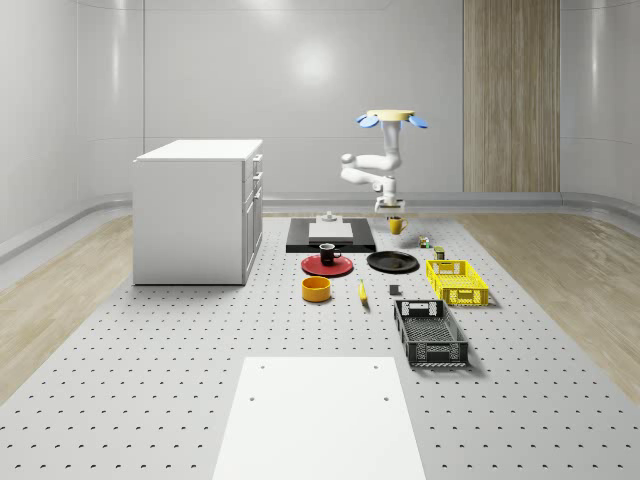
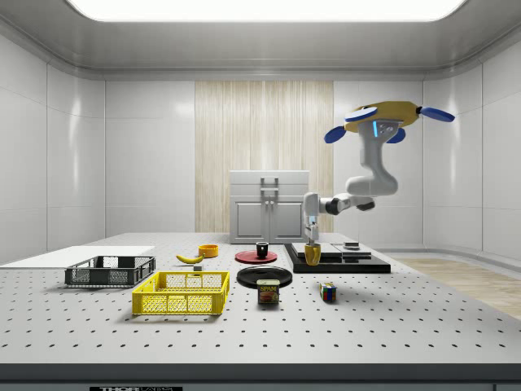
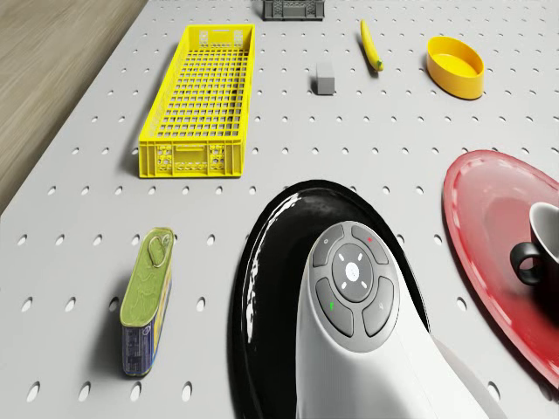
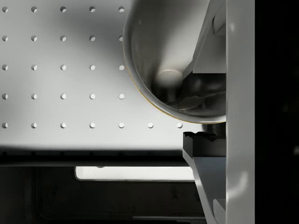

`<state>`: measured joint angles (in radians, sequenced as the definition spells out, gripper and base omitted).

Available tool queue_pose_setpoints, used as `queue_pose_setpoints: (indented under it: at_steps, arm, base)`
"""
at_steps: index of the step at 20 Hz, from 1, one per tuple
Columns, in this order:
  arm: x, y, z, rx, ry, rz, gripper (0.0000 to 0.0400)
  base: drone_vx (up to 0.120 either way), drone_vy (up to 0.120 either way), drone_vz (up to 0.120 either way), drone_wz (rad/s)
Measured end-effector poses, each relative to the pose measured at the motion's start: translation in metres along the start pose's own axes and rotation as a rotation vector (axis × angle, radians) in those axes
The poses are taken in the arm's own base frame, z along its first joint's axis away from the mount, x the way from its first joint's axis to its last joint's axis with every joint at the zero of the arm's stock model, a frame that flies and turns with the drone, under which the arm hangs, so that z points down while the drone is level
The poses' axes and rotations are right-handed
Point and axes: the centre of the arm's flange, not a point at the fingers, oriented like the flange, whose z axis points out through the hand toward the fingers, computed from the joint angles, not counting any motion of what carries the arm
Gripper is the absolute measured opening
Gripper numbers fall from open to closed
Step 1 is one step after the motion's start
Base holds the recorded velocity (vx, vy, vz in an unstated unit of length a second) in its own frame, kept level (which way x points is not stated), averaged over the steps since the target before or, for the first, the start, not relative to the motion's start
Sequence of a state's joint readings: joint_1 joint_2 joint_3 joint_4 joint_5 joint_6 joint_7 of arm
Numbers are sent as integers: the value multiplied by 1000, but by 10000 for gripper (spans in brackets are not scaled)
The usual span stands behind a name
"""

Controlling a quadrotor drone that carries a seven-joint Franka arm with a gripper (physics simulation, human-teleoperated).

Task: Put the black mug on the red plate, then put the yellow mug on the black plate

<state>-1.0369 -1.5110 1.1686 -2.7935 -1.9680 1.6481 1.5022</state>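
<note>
Yellow mug (image 1: 397, 226) sits in the gripper (image 1: 394, 213), right of centre in the whole-scene view, just behind the black plate (image 1: 392, 262). In the wrist view one finger (image 4: 212, 60) reaches inside the mug's pale interior (image 4: 163, 60) and the other finger (image 4: 205, 154) lies against the rim's outside, so the gripper is narrow, clamped across the mug wall. In the side view the mug (image 2: 313, 253) hangs at the gripper (image 2: 312, 241), its base close to the surface (image 2: 391, 326); whether it touches cannot be told. It is beside the dark tray (image 2: 338, 262) there.

Arm folds back from the wrist up to the drone (image 1: 392, 118), which hovers well above the surface, well behind the mug and the black plate as the whole-scene view looks.

Black mug (image 1: 329, 254) stands upright on the red plate (image 1: 322, 266), just left of the black plate in the whole-scene view. Drone view: black mug (image 3: 540, 253) on the red plate (image 3: 489, 227), black plate (image 3: 271, 262) partly behind the arm's wrist.

Elsewhere in the whole-scene view: yellow bowl (image 1: 317, 289) and banana (image 1: 362, 291) in front of the plates, yellow crate (image 1: 457, 281) at right, black crate (image 1: 430, 333) nearer the camera, white cabinet (image 1: 198, 210) at left. Tin can (image 3: 144, 301) lies near the black plate in the drone view.
</note>
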Motion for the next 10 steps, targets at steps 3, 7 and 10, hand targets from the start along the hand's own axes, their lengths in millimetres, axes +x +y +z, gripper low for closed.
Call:
queue_pose_setpoints:
  at_steps: [3, 7, 10]
  arm:
    - [0, 0, 0, 0, 0, 0, 110]
    - [0, 0, 0, 0, 0, 0, 110]
    - [0, 0, 0, 0, 0, 0, 110]
  base:
    - [120, -120, 0, 0]
    - [120, -120, 0, 0]
    - [120, -27, 0, 0]
